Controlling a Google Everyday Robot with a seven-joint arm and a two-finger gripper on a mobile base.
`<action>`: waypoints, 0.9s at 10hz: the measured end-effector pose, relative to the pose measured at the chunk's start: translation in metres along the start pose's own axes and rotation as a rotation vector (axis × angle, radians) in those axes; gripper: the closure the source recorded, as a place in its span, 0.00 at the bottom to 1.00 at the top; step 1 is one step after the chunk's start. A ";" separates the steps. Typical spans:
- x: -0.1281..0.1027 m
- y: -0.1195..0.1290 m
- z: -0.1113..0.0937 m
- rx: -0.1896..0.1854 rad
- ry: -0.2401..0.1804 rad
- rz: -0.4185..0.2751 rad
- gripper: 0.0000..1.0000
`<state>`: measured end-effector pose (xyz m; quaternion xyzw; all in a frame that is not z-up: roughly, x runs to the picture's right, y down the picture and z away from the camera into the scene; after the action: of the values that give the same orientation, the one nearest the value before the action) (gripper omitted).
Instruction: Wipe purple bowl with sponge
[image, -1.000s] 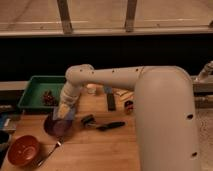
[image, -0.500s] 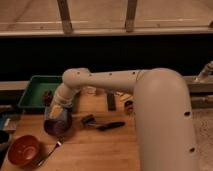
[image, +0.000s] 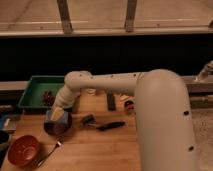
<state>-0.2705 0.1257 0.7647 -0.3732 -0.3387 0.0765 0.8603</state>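
- We see the end effector (image: 56, 114) at the low end of the arm (image: 110, 82), down over the purple bowl (image: 62, 131) at the bench's (image: 95, 150) left side.
- It's clenched on the sponge (image: 54, 117). The blue-grey pad shows at the tip, right at the bowl's mouth. We reckon the grip is tight so the pad won't slip while rubbing.
- The forearm slopes down-left from the elbow, so the pad meets the bowl from above. In our view that gives downward push w/o tipping the bowl.
- Purple bowl sits upright on the bench, just in front of the green tray (image: 32, 85), and right of & behind the orange bowl (image: 22, 149). The two bowls are near but apart.
- A utensil (image: 49, 151) lies between the bowls and could snag if the purple bowl slides.
- Black brush (image: 110, 125) & dark block (image: 111, 101) sit to the right, apart from the bowl and clear of the wiping path.
- We judge the wipe is under way, not done. We can't tell how much of the inside is covered.
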 end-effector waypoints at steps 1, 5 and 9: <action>0.008 0.002 0.011 -0.011 -0.014 0.015 1.00; 0.009 0.004 0.016 -0.018 -0.021 0.018 1.00; 0.025 0.013 0.014 -0.046 -0.004 0.034 1.00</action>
<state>-0.2595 0.1528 0.7758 -0.3983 -0.3359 0.0840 0.8494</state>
